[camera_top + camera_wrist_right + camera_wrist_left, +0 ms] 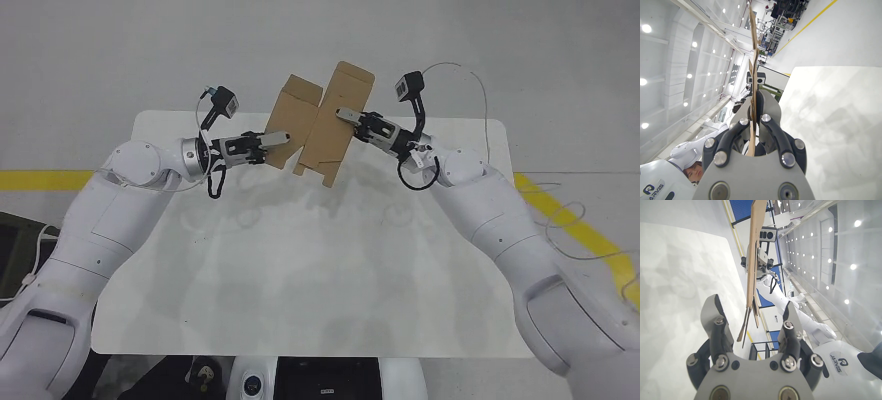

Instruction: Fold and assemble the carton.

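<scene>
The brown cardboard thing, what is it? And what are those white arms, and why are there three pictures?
It's a robot with two white arms. The top picture looks down from its head at a white table. The other two pictures come from little cameras on its wrists. The brown thing is a flat cardboard carton, held up in the air. The right hand pinches it tight. The left hand is open, close to the carton's edge but not gripping it.

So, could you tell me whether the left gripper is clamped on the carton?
No, the left gripper is open, its fingers spread wide and clear of the carton.
</scene>
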